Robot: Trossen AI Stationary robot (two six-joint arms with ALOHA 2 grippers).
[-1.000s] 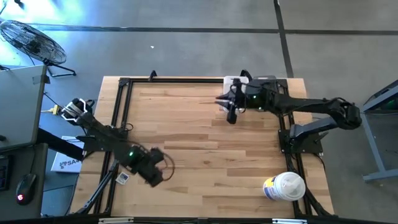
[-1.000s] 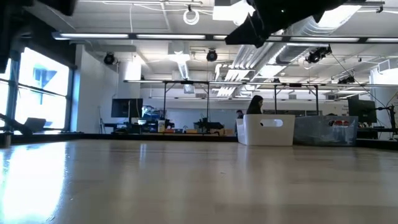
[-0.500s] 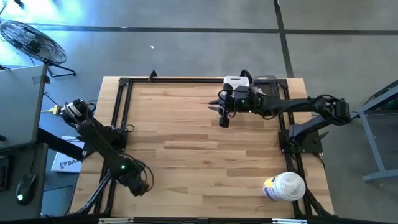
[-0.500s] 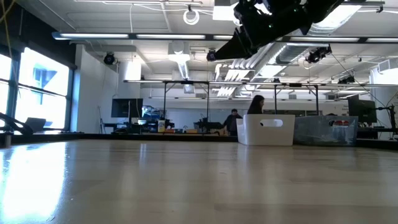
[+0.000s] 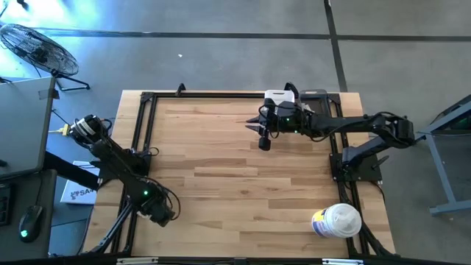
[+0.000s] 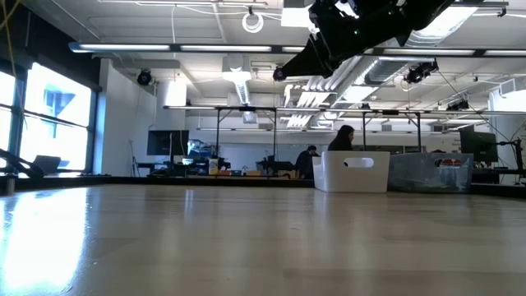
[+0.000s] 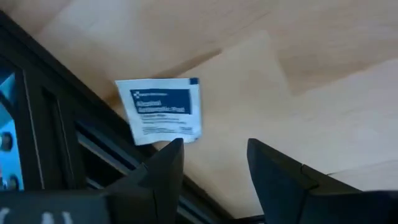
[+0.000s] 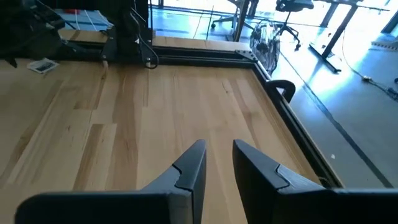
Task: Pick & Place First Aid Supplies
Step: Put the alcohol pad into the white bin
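Since a second ago, both arms have been repositioned: the left arm has been drawn back from mid-table toward the table's left edge, and the right arm has been stretched further toward the table's middle; over the last half second almost nothing has been shifted.

The left gripper (image 5: 163, 213) is held low near the table's front-left corner, just inside the black frame (image 5: 140, 132). In the left wrist view its fingers (image 7: 163, 167) are seen standing apart with bare wood between them, and nothing is gripped. One square white packet (image 7: 164, 110) with blue print lies flat on the wooden table (image 5: 235, 184) just ahead of that claw, close beyond one fingertip (whether it is touched cannot be told) and right beside the black frame rail. In the high view this packet is hidden under the arm.

The right gripper (image 5: 263, 137) is held above the far half of the table, well apart from the left claw. Its fingers (image 8: 194, 163) are seen in the right wrist view with a narrow gap between them, and nothing is held. The same small packet (image 8: 42, 65) can be made out far ahead of it, across the table near the opposite frame rail.

A white canister (image 5: 337, 220) with a yellow-blue label stands behind and to the side of the right claw, at the table's front-right corner. A white bin (image 6: 354, 172) is seen at the table's far edge in the low view.
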